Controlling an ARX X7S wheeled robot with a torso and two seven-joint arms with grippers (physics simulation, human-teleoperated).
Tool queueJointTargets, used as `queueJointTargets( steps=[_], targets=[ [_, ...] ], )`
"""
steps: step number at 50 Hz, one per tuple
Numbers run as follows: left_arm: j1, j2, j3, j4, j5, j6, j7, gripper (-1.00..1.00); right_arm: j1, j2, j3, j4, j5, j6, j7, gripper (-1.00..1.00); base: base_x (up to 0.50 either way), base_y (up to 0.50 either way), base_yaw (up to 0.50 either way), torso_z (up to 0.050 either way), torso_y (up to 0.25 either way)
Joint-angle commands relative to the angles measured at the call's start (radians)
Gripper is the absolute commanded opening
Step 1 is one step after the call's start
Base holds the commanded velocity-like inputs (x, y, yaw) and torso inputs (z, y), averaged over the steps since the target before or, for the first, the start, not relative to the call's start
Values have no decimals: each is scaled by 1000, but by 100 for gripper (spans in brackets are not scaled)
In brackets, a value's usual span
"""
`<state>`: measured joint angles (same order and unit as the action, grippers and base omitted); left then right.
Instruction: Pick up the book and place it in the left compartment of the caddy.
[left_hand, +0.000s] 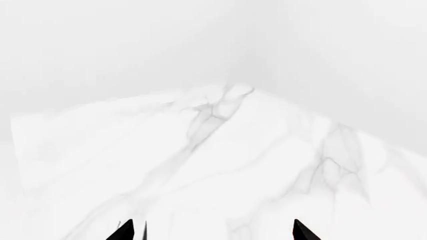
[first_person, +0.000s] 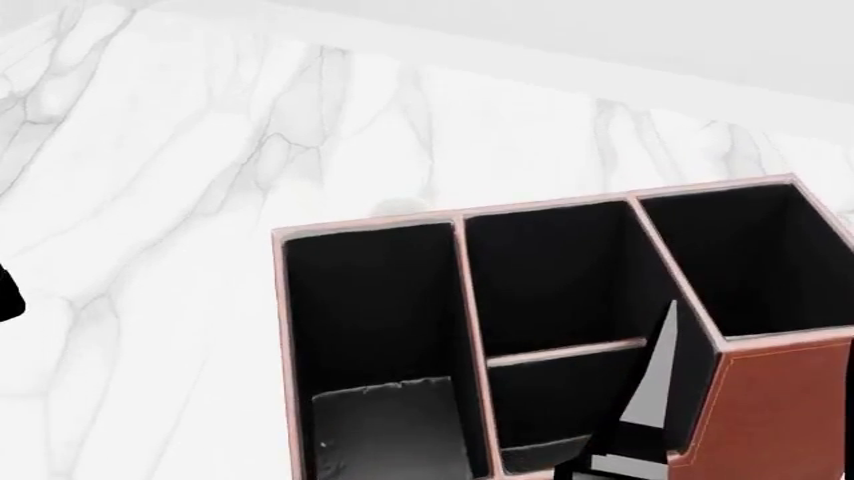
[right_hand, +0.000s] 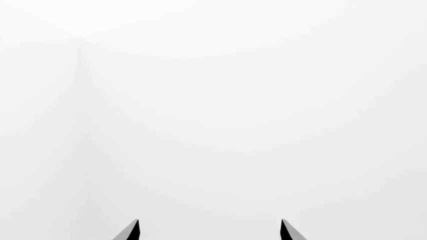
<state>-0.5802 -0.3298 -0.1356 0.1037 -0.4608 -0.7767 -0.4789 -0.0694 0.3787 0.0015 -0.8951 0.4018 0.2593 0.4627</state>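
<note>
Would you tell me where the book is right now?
In the head view the book is not in sight; the left compartment of the caddy, beside the two middle sections, is empty.

The left compartment (first_person: 367, 300) of the caddy (first_person: 781, 410) is empty. The caddy (reddish-brown, black-lined, pink-edged) stands upright on the counter (first_person: 160, 250).

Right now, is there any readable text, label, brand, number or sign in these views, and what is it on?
None readable in any view.
The caddy: plain reddish-brown outside, black lining, no lettering.
The left compartment: empty, only its dark floor and a tiny white speck near its edge, too small to read as a mark or letter.
The marble table: only grey veins.
The left gripper and right gripper: bare black fingertips, no markings.
</note>
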Motion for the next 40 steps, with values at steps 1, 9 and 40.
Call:
queueJointTargets(
  steps=[1,9,40],
  targets=[
    [-42,29,-39,-121,0,24,27,100,12,-16,23,27,-1,-15,-27,100,0,0,0,0,0],
    [-40,38,-71,-158,-23,23,26,100,12,-14,18,30,-3,-17,-24,100,0,0,0,0,0],
    [13,40,-126,-269,-44,65,36,100,15,-3,2,32,-4,-15,-12,100,0,0,0,0,0]
  ],
)
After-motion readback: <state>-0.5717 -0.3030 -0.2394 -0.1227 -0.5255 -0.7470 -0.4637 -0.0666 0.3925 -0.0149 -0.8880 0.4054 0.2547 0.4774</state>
